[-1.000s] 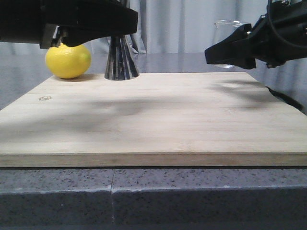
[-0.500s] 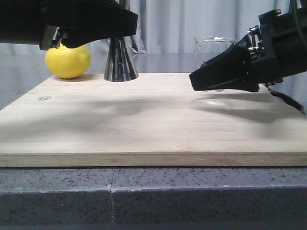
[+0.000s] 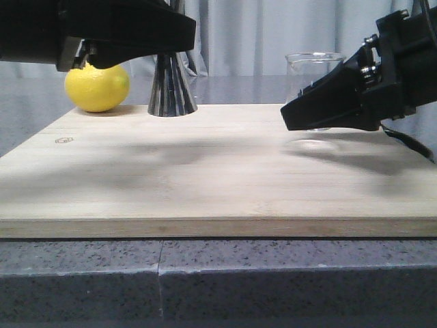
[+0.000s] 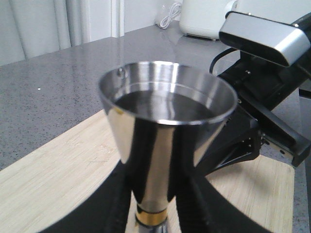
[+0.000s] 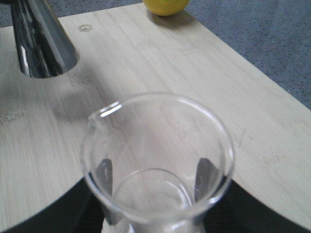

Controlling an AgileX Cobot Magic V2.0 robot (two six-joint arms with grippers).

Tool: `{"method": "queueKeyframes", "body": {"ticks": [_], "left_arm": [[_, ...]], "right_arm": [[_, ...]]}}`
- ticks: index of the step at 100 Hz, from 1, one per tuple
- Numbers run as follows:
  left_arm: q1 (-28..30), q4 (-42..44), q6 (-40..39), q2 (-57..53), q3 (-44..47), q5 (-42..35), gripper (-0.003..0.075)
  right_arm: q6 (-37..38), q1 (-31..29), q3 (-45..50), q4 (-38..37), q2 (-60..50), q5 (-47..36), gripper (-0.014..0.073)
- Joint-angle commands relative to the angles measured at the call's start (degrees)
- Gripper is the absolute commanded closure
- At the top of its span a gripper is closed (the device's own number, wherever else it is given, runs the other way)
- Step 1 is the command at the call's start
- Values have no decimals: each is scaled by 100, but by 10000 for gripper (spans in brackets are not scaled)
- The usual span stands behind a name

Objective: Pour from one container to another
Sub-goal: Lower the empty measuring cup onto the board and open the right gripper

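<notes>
Pale bamboo board (image 3: 205, 171) lies beneath both pincers. Clamped between the right pincer's (image 3: 307, 113) fingers stands the small clear glass beaker (image 3: 314, 68), upright and raised above the board. Nearer the front, the left pincer (image 4: 153, 213) grips the tall shiny steel hourglass jigger (image 3: 172, 89) at its gold-banded waist, a yellow lemon (image 3: 97, 87) well behind it.
</notes>
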Motion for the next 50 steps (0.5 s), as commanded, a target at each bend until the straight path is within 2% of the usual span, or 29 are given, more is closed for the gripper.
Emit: {"method": "queueKeyframes", "body": {"ticks": [1, 50], "left_arm": [[16, -273, -22, -189, -189, -393, 533], [16, -273, -22, -189, -189, -393, 533]], "right_arm": [[3, -26, -111, 246, -210, -251, 359], [-8, -26, -111, 408, 57, -251, 359]]}}
